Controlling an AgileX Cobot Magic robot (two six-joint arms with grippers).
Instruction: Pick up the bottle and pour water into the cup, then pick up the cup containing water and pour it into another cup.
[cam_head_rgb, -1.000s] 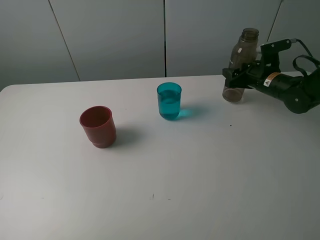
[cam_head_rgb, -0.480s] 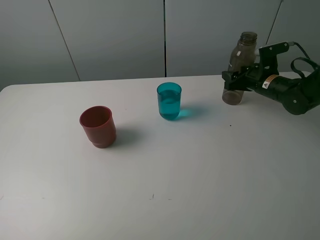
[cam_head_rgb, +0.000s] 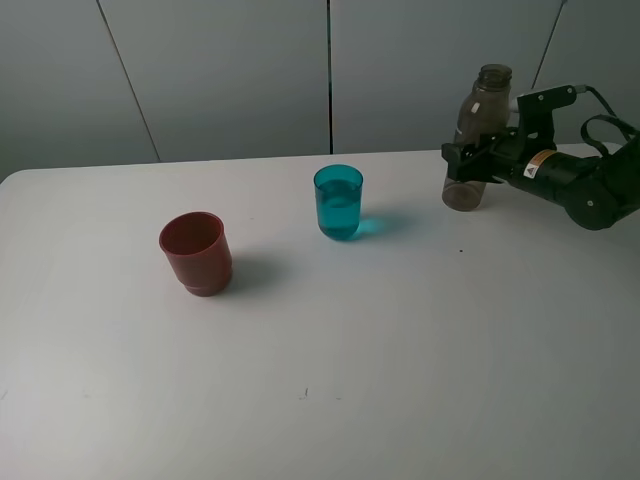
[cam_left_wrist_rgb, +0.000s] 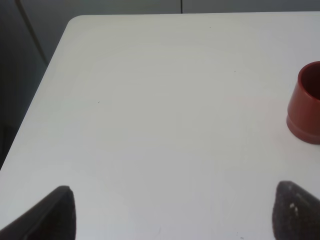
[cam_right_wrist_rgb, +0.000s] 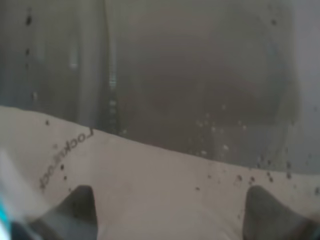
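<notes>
Red-brown plastic cup (cam_head_rgb: 196, 252) stands leftmost; the left gripper (cam_left_wrist_rgb: 180, 214) hangs near it, jaws wide. At centre, the teal cup (cam_head_rgb: 339, 203) holds water. Rightmost, the bottle (cam_head_rgb: 483, 108) stands upright on the white table (cam_head_rgb: 400, 350) before grey wall panels (cam_head_rgb: 230, 70). The right gripper (cam_head_rgb: 465, 168) brackets its lower body; whether it grips, I cannot tell.

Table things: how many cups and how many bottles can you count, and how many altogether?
Cups: 2, the teal cup and the red cup
Bottles: 1, the grey-brown bottle
Total: 3
</notes>
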